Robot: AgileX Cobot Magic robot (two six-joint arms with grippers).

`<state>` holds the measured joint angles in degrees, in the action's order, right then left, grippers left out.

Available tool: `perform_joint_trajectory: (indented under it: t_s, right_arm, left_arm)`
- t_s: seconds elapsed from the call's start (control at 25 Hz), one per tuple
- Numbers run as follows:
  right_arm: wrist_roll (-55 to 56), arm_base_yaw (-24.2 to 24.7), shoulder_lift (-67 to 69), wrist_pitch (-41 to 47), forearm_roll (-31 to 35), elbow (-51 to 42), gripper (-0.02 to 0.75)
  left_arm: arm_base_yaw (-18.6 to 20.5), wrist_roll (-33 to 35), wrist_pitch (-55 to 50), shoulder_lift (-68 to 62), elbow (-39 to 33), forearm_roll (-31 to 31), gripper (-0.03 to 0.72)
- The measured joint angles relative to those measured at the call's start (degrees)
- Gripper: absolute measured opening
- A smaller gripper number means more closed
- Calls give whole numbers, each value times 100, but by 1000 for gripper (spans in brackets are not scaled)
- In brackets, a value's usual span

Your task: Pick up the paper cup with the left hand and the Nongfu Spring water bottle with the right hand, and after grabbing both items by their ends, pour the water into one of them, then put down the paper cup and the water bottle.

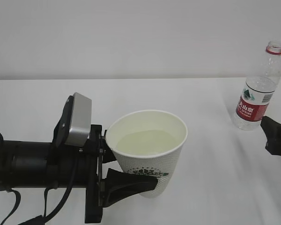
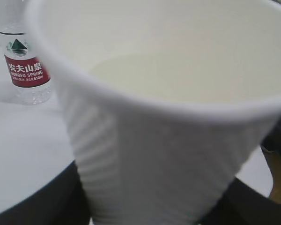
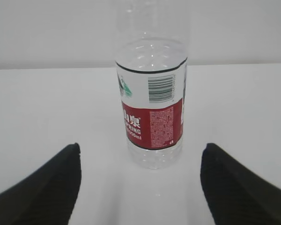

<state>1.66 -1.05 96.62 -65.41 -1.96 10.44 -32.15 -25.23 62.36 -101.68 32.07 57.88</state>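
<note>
Your left gripper (image 1: 113, 176) clamped the white tapered paper cup (image 1: 148, 151) near its base, pale water (image 1: 144, 142) pooled inside. Your right gripper (image 3: 139, 180) stood spread, clear of the ribbed red-labelled plastic bottle (image 3: 151, 101), upright on the white table (image 1: 210, 154).

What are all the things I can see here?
cup: one, white with a dark green logo, near the front of the table, between the left gripper's fingers.
water: one pale pool, inside the cup.
bottle: one, clear with a red-and-white label and red neck ring, no cap showing, upright on the table at far right.
table: one, white, under everything.
left gripper: one, black, closed around the cup.
right gripper: one, black, open, fingers apart in front of the bottle, not touching it.
</note>
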Motion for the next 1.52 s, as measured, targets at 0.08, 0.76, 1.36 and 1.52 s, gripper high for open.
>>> perform_joint_trajectory:
  t_s: [0.08,0.76,1.36,1.52]
  right_arm:
    - [13,0,-89,0,-13,-83,597]
    - [25,0,-195,0,-137,-178,595]
    - [95,0,-200,-12,-149,-178,594]
    - [120,0,-200,-12,-149,-178,594]
  left_arm:
    - [0,0,0,0,0,-12,435]
    - [0,223,0,0,0,-1170,435]
    - [0,1260,0,0,0,-3067,435]
    - [0,1386,0,0,0,-3348,432]
